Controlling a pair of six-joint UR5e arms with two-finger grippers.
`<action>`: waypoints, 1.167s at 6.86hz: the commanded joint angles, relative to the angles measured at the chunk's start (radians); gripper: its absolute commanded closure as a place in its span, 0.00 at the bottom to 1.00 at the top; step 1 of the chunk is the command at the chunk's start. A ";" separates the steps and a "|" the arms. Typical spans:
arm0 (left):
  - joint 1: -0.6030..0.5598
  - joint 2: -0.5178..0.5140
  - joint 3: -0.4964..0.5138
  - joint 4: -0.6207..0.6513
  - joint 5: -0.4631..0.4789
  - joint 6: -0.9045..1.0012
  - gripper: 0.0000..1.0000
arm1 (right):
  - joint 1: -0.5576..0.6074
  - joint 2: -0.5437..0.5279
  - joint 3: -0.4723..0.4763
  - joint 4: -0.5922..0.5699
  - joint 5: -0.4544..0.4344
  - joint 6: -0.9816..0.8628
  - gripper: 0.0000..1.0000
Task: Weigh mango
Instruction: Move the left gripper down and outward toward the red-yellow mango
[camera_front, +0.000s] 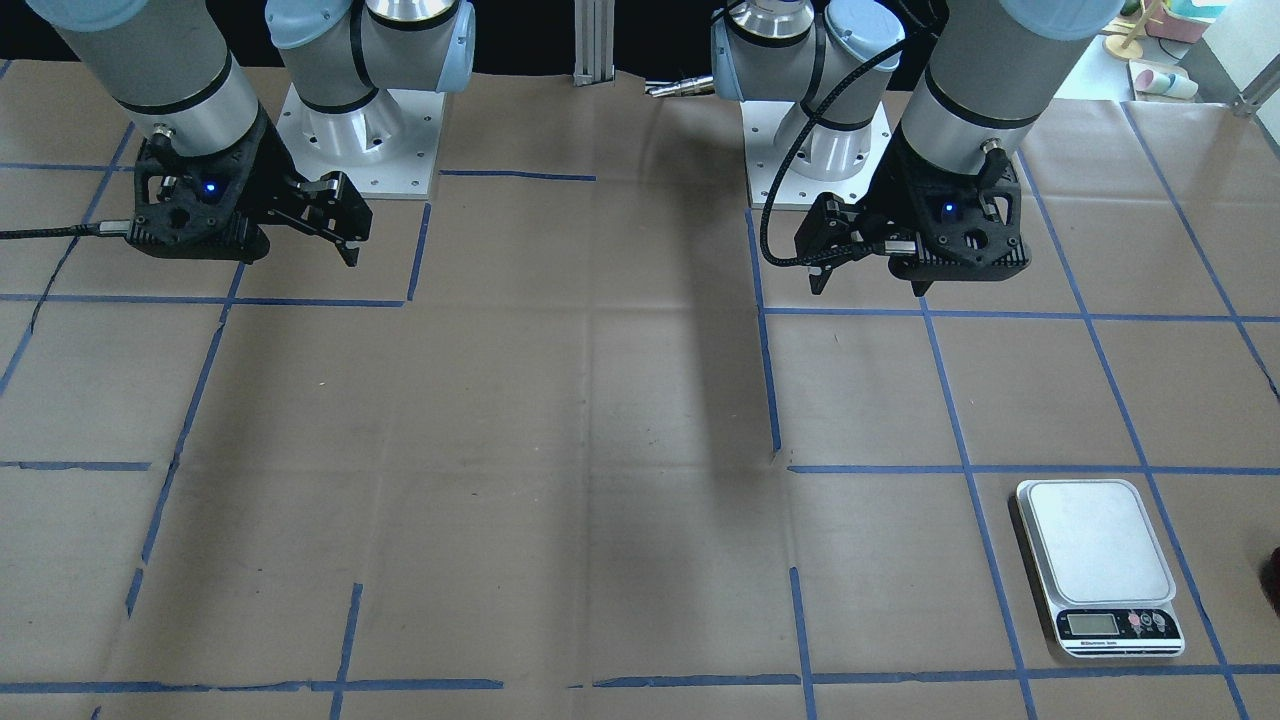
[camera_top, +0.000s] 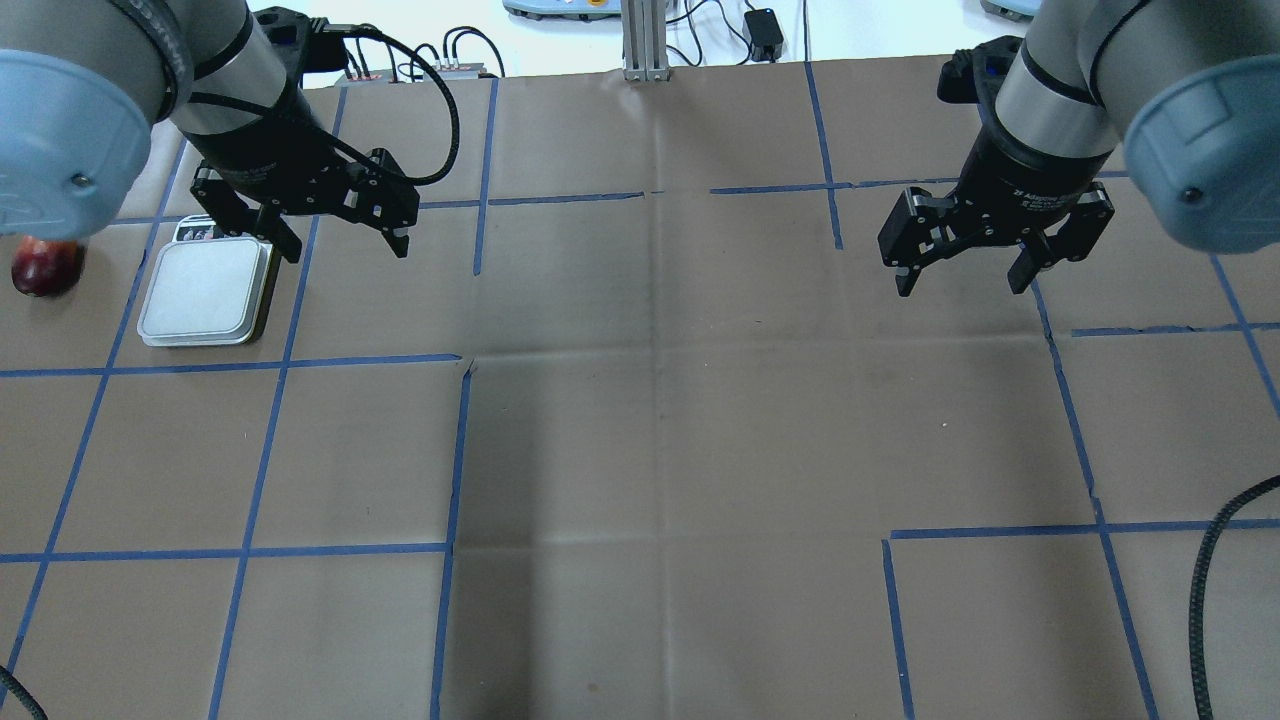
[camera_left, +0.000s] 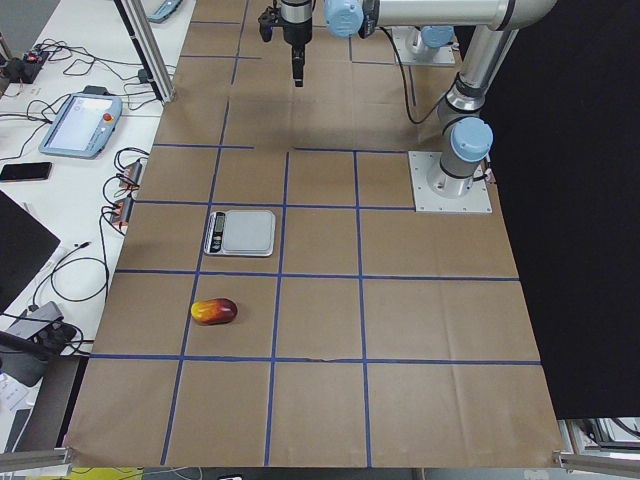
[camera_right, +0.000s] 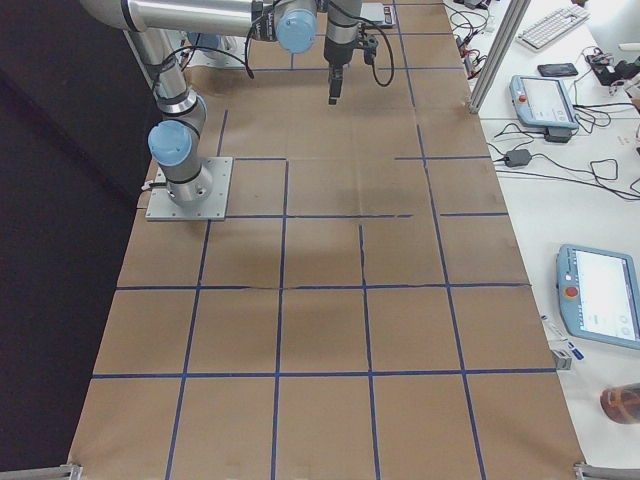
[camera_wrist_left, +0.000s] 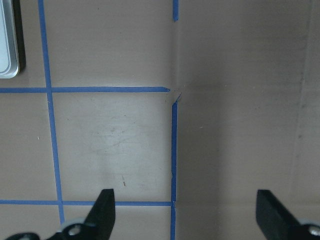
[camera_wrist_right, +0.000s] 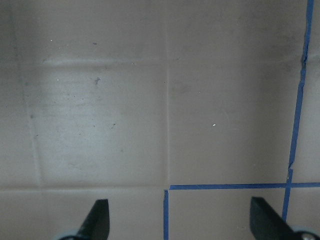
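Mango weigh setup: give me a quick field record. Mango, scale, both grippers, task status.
mango: lying on the table, apart from the scale, nothing gripping it
scale: on the robot's left side of the table, plate bare, display end toward the operators' side
left gripper: open, empty, raised beside the scale
right gripper: open, empty, raised over bare table on the opposite side
status: mango not yet on the scale

A brown-paper-covered counter is divided into squares by blue tape lines; a grey touchscreen tablet is laid beside it.
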 joint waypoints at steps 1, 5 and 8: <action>0.043 -0.013 0.020 0.013 -0.001 0.034 0.01 | 0.000 0.000 0.000 0.000 0.000 0.000 0.00; 0.469 -0.130 0.104 0.067 -0.004 0.516 0.01 | 0.000 0.000 0.000 0.000 0.000 0.000 0.00; 0.659 -0.511 0.444 0.131 -0.004 0.820 0.01 | 0.000 0.000 0.000 0.000 0.000 0.000 0.00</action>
